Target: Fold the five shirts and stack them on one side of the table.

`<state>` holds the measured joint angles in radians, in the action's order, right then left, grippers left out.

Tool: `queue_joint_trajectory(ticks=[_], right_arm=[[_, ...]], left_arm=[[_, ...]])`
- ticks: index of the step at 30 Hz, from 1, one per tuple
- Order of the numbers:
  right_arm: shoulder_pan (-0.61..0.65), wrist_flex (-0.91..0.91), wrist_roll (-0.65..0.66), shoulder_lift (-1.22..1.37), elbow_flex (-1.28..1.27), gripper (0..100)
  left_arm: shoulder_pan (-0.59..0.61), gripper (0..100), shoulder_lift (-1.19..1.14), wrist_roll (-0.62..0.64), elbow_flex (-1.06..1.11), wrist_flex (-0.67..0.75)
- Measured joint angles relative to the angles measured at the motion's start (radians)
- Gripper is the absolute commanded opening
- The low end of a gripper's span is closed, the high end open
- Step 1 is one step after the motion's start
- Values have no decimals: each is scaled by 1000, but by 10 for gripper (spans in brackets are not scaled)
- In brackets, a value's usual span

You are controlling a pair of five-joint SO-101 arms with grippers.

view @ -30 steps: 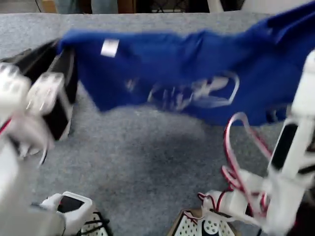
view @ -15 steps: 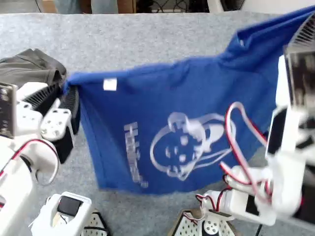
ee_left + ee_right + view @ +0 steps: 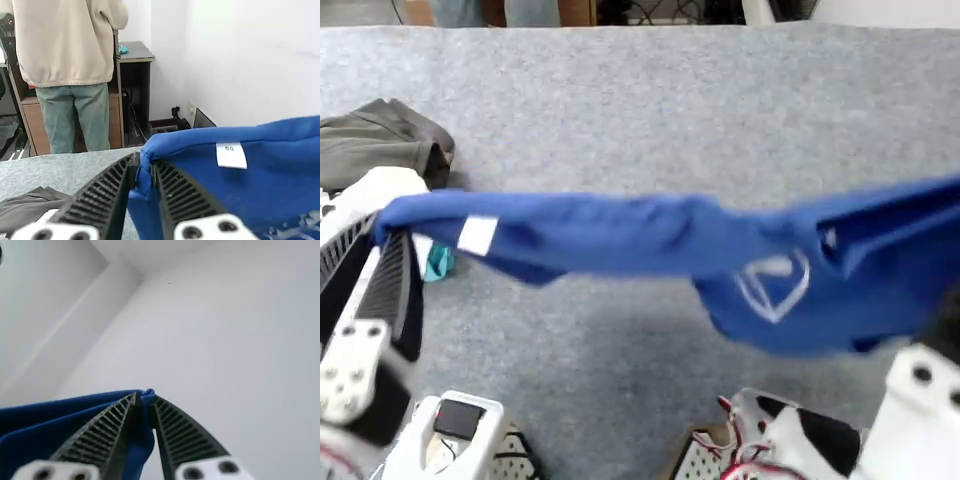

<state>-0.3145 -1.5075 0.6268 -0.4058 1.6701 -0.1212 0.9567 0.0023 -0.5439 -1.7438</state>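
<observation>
Left wrist view: my left gripper [image 3: 144,167] is closed on a pinch of the blue cotton T-shirt with a white print [image 3: 260,185], just beside its white size label [image 3: 231,155].

Right wrist view: my right gripper [image 3: 144,401] is likewise clamped on a blue fold of the same shirt, raised so that bare wall [image 3: 225,315] lies behind it.

High view: the shirt hangs stretched between both arms as a long band above the grey felt-covered counter [image 3: 620,90], apart from the surface. The printed part sags toward the right side. Farther back, at the left edge, a crumpled olive-grey garment [image 3: 380,140] lies on the counter; I cannot tell whether it is folded.

Assessment: the step in hand is spreading this shirt flat ahead of folding. With other garments lying aside, the task appears to be at an early stage.

The next move calls for lowering both grips together under even tension, so the shirt lands flat on open counter, short of the olive garment.

Risk: an uneven descent would bunch the sagging side.
</observation>
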Motion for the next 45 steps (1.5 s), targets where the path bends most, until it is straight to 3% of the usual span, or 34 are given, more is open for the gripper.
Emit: queue_joint_trajectory(ticks=[4,8,13,17,21,25,28,32,35,45], right_arm=[[3,0,8,-6,-40,14],[3,5,8,-9,-247,14],[3,130,-6,-3,-680,14],[3,422,-34,8,-1108,14],[20,875,-38,44,-1573,14],[34,1307,-37,170,-1820,14],[41,1427,-38,267,-1791,14],[46,1444,-38,443,-1619,14],[68,1347,-38,565,-1436,14],[84,655,-38,717,-1016,14]], left_arm=[[17,29,0,0,-23,-11],[38,29,2,0,8,-11],[44,29,-38,0,318,109],[46,29,-114,0,689,431],[91,29,-244,0,991,899],[138,29,-443,-2,1013,1293],[163,29,-615,-2,905,1379],[166,29,-798,-2,667,1318],[166,29,-905,-3,503,1221],[167,29,-1079,-3,397,971]])
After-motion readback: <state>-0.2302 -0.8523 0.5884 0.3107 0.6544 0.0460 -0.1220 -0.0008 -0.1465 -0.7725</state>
